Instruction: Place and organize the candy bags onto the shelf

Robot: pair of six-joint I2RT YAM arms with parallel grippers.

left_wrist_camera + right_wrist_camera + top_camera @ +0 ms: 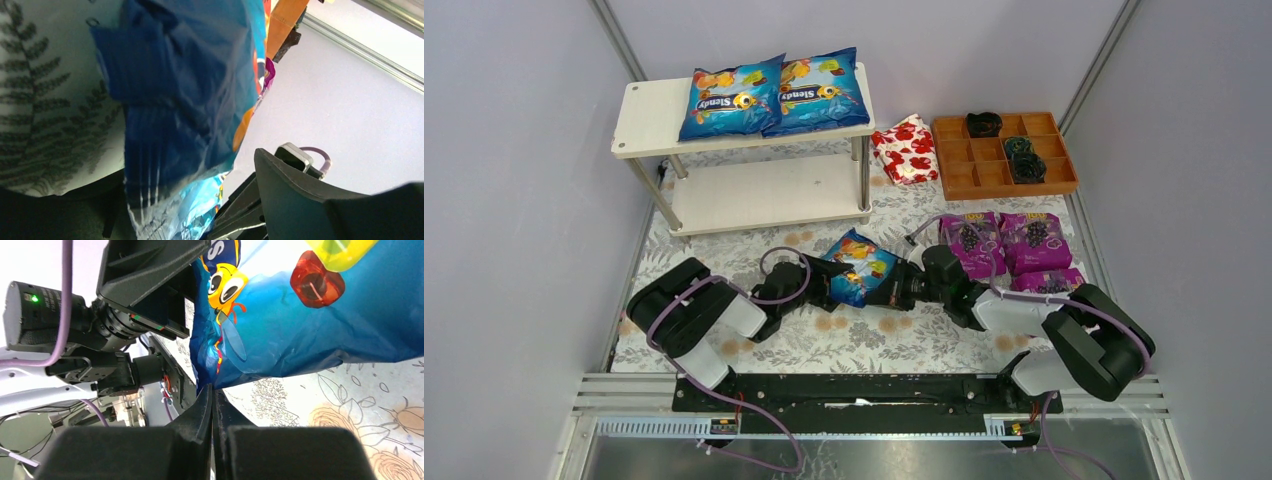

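Note:
Two blue candy bags (729, 97) (819, 90) lie side by side on the top board of the cream shelf (649, 115). A third blue bag (862, 262) hangs between my two grippers above the floral cloth. My right gripper (892, 288) is shut on its lower edge, as the right wrist view (212, 390) shows against the bag (310, 330). My left gripper (829, 282) is open, with the bag's crimped end (190, 90) between its spread fingers (300, 195). Three purple bags (969, 243) (1034, 240) (1046, 280) lie on the cloth at right.
A red-and-white floral packet (906, 150) leans between the shelf and a brown compartmented tray (1002, 190) holding dark items at the back right. The shelf's lower board (764, 195) is bare. Grey walls close in both sides.

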